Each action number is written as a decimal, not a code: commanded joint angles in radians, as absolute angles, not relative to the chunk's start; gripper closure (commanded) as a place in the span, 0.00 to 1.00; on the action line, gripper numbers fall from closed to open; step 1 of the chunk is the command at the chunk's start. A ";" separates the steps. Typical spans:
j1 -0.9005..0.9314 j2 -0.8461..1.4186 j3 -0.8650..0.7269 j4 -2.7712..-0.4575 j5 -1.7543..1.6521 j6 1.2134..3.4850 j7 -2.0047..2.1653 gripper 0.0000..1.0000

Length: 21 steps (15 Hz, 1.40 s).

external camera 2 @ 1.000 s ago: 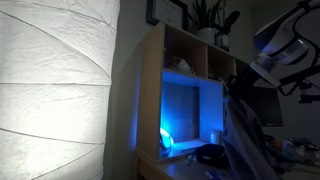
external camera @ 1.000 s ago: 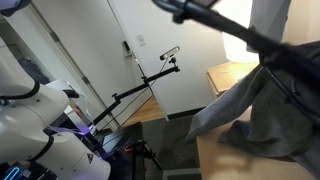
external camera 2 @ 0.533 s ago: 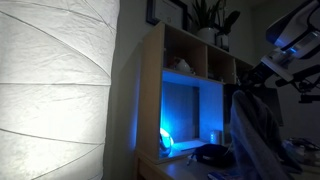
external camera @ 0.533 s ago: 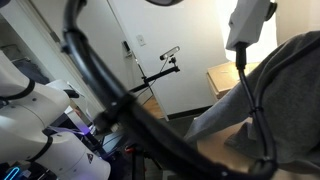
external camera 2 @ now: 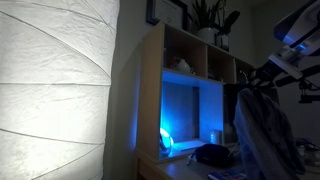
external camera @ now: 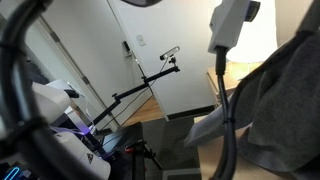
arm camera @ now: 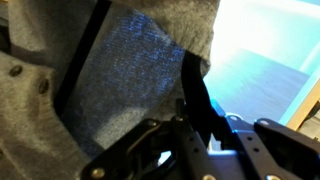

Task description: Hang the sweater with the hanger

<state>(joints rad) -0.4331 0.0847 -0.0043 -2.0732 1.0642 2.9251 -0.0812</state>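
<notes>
The sweater (arm camera: 130, 70), grey-blue knit with buttons at its left edge, fills the upper left of the wrist view. It drapes from a black hanger (arm camera: 193, 95) whose bar runs down between the jaws. My gripper (arm camera: 200, 128) is shut on that bar. In both exterior views the sweater (external camera 2: 262, 130) hangs free in the air below my arm (external camera 2: 295, 40), a wide grey mass (external camera: 285, 105) at the right.
A tan wooden cabinet (external camera 2: 190, 60) with blue-lit shelves stands behind the sweater, and a big white paper lamp (external camera 2: 55, 90) fills the left. Black cables (external camera: 232, 120) cross close to an exterior camera. A black camera boom (external camera: 150, 80) and white machine (external camera: 40, 125) stand by the wall.
The arm has shifted sideways with the hanger, and the sweater now hangs wider and further right in front of the cabinet. The cables have swept across the near exterior view.
</notes>
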 commanded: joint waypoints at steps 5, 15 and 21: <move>-0.433 0.084 -0.004 -2.077 1.064 2.925 -0.083 0.74; -0.405 0.087 0.021 -2.025 1.004 2.912 -0.102 0.94; -0.364 0.096 0.059 -1.984 0.871 2.903 -0.108 0.94</move>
